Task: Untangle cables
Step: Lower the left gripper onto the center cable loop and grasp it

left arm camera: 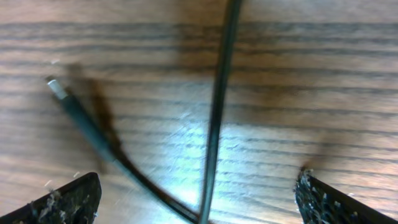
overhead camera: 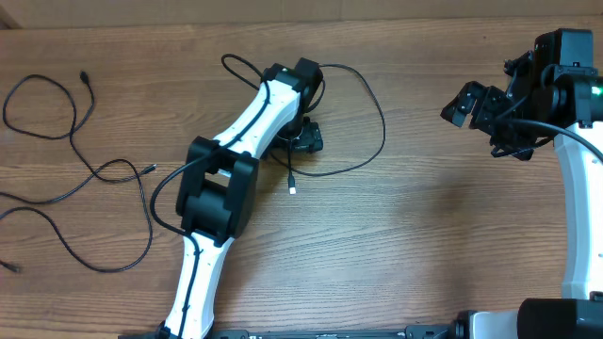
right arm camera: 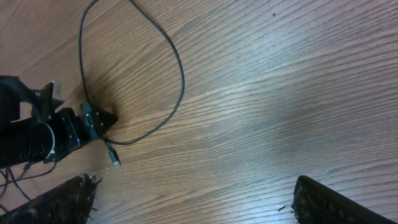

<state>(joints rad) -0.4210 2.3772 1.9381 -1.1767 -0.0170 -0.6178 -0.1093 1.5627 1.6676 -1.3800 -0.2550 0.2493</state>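
Both spread wide: left gripper [left arm camera: 196, 185] straddles cable [left arm camera: 216, 112] at 12 o'clock, poised to pinch; right gripper [right arm camera: 194, 190] parked clear, 2 o'clock.

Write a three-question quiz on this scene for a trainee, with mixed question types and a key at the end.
1. True or false: the right gripper is shut and holds something.
2. Multiple choice: in the left wrist view, the silver-tipped plug is A) clamped in the jaws, B) lying free on the table, C) hanging in the air.
3. Fill in: the left gripper has its jaws ____, with a cable running between them.

Key: 1 false; 2 B; 3 open.
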